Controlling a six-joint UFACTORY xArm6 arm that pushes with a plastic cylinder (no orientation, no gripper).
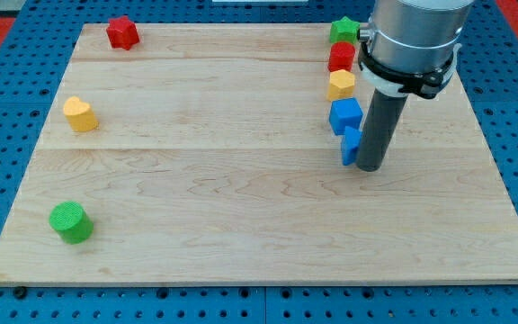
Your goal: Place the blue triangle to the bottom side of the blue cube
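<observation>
The blue cube (345,115) sits on the wooden board (241,180) at the view's right. The blue triangle (350,147) lies just below it, touching or nearly touching, and its right part is hidden behind my rod. My tip (371,167) rests on the board at the triangle's right side, against it or very close.
Above the blue cube stand a yellow block (340,85), a red block (341,58) and a green block (343,30) in a column. A red star (122,32) is at the top left, a yellow heart (79,114) at the left, a green cylinder (70,222) at the bottom left.
</observation>
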